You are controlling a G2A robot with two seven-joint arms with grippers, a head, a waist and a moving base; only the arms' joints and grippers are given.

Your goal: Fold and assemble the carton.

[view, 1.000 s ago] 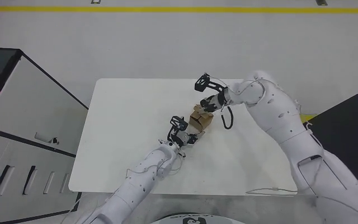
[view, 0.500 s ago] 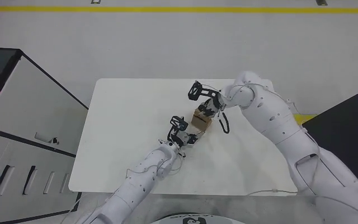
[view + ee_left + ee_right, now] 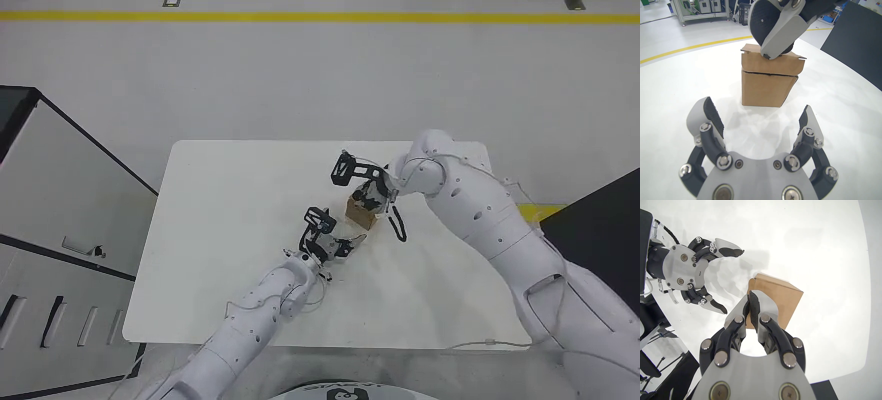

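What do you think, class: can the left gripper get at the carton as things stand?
Probably yes. The left gripper is open and faces the carton, with only bare table between them. The right gripper, shut, rests on the carton's top only, leaving the facing side free.

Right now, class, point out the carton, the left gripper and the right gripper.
carton [image 3: 764, 89]: left wrist view, front face.
left gripper [image 3: 733, 281]: right wrist view, gap between its open fingertips.
right gripper [image 3: 751, 300]: right wrist view, where its shut pads meet.
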